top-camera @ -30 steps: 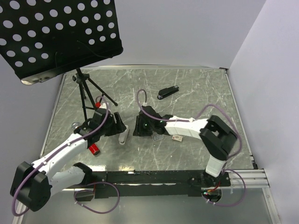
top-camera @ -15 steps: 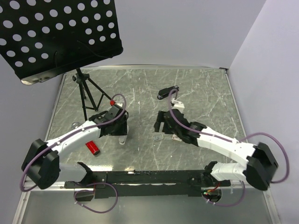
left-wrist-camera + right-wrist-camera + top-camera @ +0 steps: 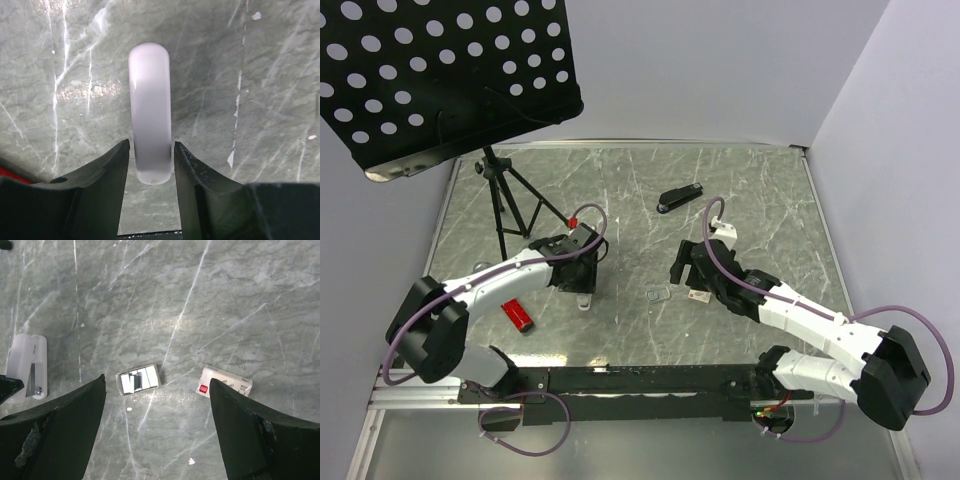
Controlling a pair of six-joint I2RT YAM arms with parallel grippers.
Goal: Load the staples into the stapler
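your right gripper [image 3: 157,381] has swung back from the white stapler [image 3: 150,100] and hangs wide open over the staples, clear strip [image 3: 139,379] and printed box [image 3: 223,381] lying right of that stapler, while your left gripper [image 3: 151,150] straddles it, grip unclear; next, i'd judge, steady it and pinch the strip.

Bright, even light; faint glare on the marble table [image 3: 165,320]

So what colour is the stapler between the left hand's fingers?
The stapler is white, clearest in the left wrist view.
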